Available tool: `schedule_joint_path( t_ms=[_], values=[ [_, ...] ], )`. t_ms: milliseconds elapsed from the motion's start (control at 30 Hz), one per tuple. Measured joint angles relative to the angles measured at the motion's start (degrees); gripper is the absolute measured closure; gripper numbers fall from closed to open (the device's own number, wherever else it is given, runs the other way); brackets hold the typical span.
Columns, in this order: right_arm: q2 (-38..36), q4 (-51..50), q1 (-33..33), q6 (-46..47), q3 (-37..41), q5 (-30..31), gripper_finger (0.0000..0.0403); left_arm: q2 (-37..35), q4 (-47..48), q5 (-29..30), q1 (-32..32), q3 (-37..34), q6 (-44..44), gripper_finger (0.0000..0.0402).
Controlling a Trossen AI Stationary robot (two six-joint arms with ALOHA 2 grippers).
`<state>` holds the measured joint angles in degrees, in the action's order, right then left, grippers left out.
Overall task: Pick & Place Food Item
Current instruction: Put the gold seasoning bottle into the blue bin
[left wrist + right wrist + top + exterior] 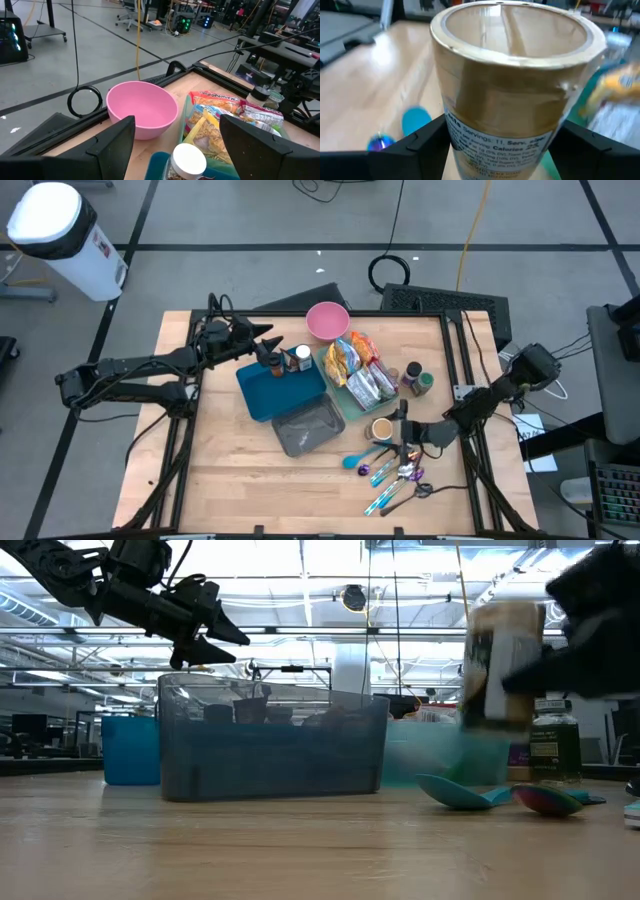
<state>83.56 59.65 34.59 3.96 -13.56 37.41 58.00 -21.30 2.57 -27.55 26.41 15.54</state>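
Two grippers: both at work
Right gripper (pixel 400 442): pinching brown jar (pixel 512 85), near the spoons
Left gripper (pixel 175 137): spread, above teal bin (pixel 282 389)

A bowl (pixel 327 320) sits behind the snack tray (pixel 372 412), with spoons (pixel 390 472) in front.

**Cam setup: 4 views**

High cam looks straight down on the whole table (pixel 250 480), arms at frame left & right. Low cam sits at tabletop level, facing across into the room. Left wrist cam looks over the pink bowl (pixel 142 110), also in the high view. Right wrist cam is v. close on a jar (pixel 512 85), shared w/ low view.
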Motion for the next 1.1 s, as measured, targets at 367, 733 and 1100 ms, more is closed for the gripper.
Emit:
schedule_joint_path(
  t_ms=[367, 733, 1100],
  values=[
    [-10.89, -31.59, -6.57, -3.10, -16.40, -4.53, 0.0132, 0.08, 2.73, -15.17, 4.79, 5.28, 7.37, 0.0110],
    [-4.78, -42.94, -20.21, -0.41, -27.32, -18.43, 0.0131, 14.15, 25.95, -8.24, 24.11, 31.30, -13.03, 0.0110],
    [-2.67, -36.31, -23.02, -4.06, -27.54, -22.62, 0.0129, 30.89, 27.28, -7.28, 29.31, 41.39, -18.38, 0.0110]
  ],
)
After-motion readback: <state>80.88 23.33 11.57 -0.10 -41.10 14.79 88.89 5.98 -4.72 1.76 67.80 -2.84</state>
